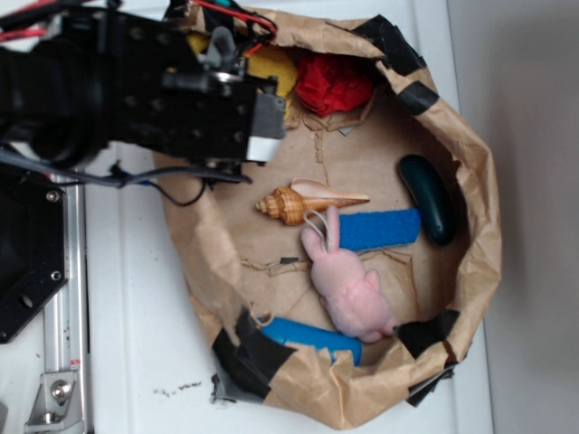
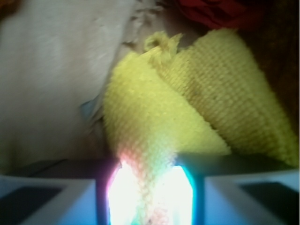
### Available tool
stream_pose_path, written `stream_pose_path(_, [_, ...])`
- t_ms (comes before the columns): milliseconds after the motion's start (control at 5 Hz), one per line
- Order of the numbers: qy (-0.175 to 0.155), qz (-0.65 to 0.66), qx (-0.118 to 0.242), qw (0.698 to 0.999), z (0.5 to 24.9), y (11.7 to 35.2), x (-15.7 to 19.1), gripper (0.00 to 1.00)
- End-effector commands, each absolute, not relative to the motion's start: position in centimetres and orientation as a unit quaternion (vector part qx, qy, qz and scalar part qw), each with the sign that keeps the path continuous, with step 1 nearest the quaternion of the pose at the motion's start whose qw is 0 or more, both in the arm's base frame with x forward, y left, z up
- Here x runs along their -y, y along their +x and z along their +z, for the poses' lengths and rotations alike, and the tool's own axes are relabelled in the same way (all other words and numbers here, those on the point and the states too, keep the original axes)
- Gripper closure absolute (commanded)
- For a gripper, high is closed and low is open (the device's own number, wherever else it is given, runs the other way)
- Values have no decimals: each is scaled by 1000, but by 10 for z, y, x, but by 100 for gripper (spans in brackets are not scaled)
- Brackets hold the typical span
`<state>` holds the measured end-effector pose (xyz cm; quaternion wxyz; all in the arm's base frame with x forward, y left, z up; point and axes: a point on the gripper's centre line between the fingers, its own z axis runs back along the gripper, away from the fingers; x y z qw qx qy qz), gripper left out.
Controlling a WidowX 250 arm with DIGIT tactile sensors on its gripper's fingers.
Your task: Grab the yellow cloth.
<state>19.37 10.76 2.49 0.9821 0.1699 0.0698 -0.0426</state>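
Jaws [image 2: 150,197]: your wrist view showed them standing apart, one pale pad at each lower corner, with a strip of the yellow cloth [image 2: 197,98] running down into the gap between them. Glare washed out the spot where cloth met pads, so you could not tell whether either pad touched it. They were not pressed together on it.

Yellow cloth: lay in folds directly ahead of the jaws, a frayed tuft at its top fold. In the exterior view only a small patch of it showed, at the far edge of the paper-bag tray [image 1: 470,235], beside the arm [image 1: 136,90], which covered the rest.

Red fabric bundle [image 1: 333,83]: sat just beside the yellow cloth along the same far edge of the tray, clear of the jaws.

Other contents of the tray, all well apart from the jaws: seashell [image 1: 291,204] near the middle; pink plush bunny [image 1: 351,291] toward the near edge; blue sponge [image 1: 380,228] touching the bunny's ear; dark oval object [image 1: 428,197] by the right wall; blue cylinder [image 1: 312,336] at the near edge.

Desk [image 1: 136,316]: white, carrying the tray.

Progress, as a judgement: you had the approach done, the jaws astride a fold. Closing on it and lifting were left.
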Motion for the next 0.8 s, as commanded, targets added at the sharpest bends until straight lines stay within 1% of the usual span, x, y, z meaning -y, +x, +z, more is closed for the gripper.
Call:
stream_pose_path(0, [157,1,-37,987,49,192,-125,100])
stream_pose_path(200, [157,15,-9,987,67,198,-126,100])
stream_pose_path(400, [144,27,38,988,98,208,-119,100])
stream_pose_path(600, [107,37,101,988,144,225,-99,100])
